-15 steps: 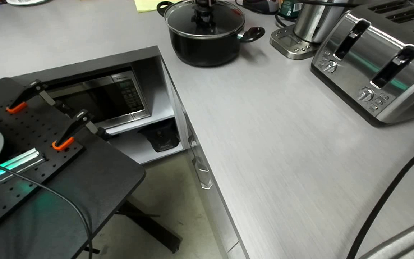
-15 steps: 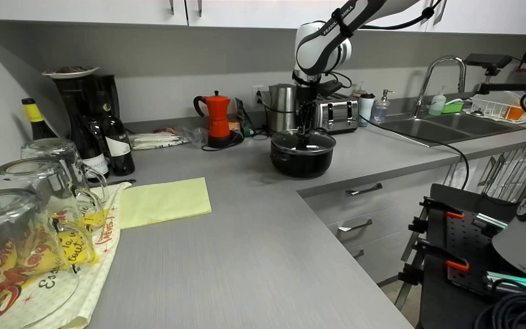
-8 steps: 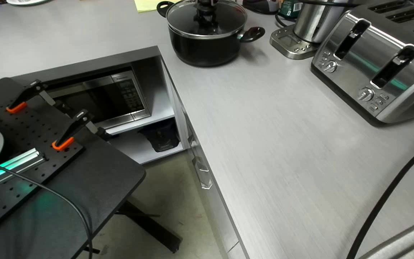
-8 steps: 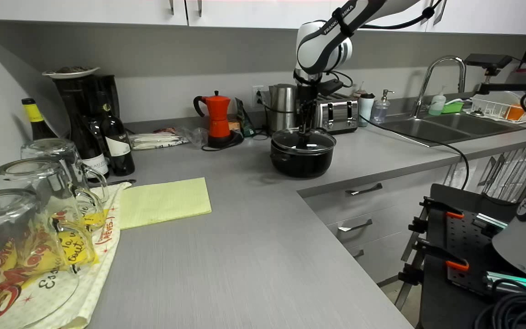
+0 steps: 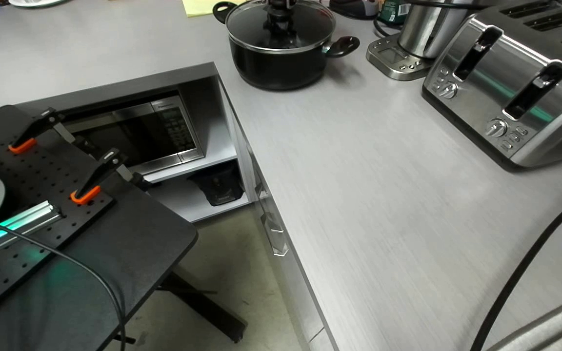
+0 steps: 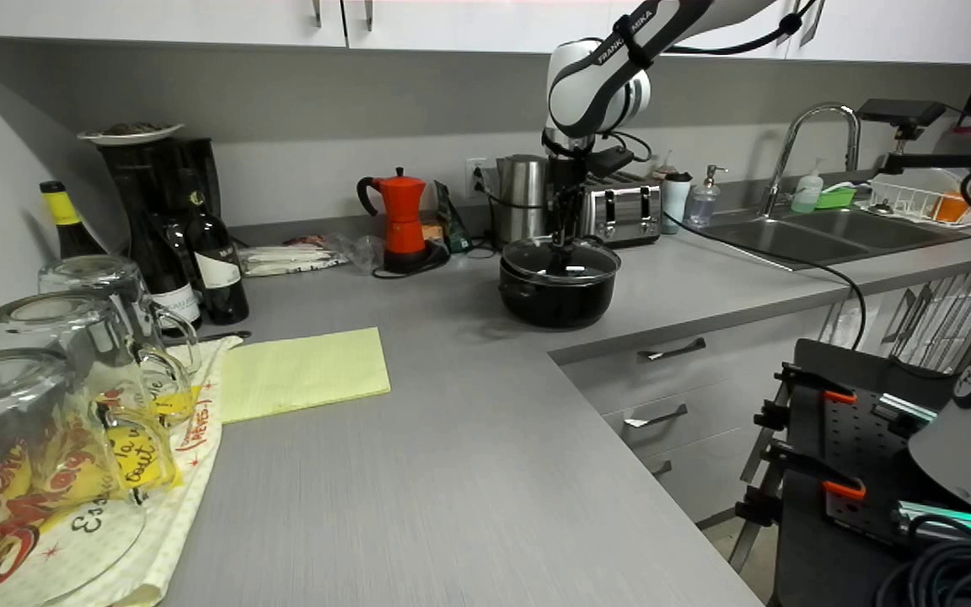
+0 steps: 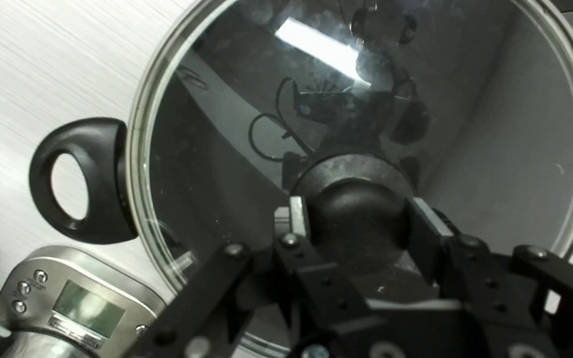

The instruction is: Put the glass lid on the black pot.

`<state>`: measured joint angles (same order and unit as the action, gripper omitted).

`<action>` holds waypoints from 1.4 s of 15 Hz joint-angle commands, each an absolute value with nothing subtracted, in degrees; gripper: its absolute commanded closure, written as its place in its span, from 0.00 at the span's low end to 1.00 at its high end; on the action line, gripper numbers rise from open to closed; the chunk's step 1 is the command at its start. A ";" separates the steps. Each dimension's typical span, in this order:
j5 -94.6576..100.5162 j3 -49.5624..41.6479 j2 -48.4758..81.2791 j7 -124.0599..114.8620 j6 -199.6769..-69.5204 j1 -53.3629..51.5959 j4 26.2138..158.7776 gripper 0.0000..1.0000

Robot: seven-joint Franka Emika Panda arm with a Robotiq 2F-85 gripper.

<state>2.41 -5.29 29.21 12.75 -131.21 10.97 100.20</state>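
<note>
The black pot [image 5: 281, 70] stands on the counter in both exterior views, its side handles sticking out. On top of it lies the glass lid [image 5: 247, 29], roughly level; whether its rim is fully seated all round I cannot tell. From above, in the wrist view, the lid's metal-rimmed glass [image 7: 505, 164] fills much of the picture and hides most of the pot, though a pot handle [image 7: 105, 189] shows at the left. My gripper [image 7: 363, 221] points down, with its fingers [image 7: 298, 217] on both sides of the lid's black knob [image 7: 358, 199], shut on it.
A silver toaster [image 5: 510, 92] and a steel kettle's base [image 5: 398, 66] stand close by the pot. Along the back wall is a red moka pot [image 6: 404, 215]. A yellow cloth [image 6: 308, 371] and several glass mugs [image 6: 13, 421] occupy the counter's far side from the pot.
Over the last second the lid and gripper shifted very slightly to the right over the pot in an exterior view. Since half a second ago nothing has visibly moved.
</note>
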 commanded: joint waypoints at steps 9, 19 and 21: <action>3.29 -5.03 28.85 12.59 -129.45 9.97 98.79 0.75; 2.79 -5.24 29.77 12.95 -129.40 10.91 98.37 0.75; 2.74 -5.30 29.70 12.94 -129.49 11.13 98.35 0.75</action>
<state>2.63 -5.26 29.97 12.73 -131.21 10.60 99.76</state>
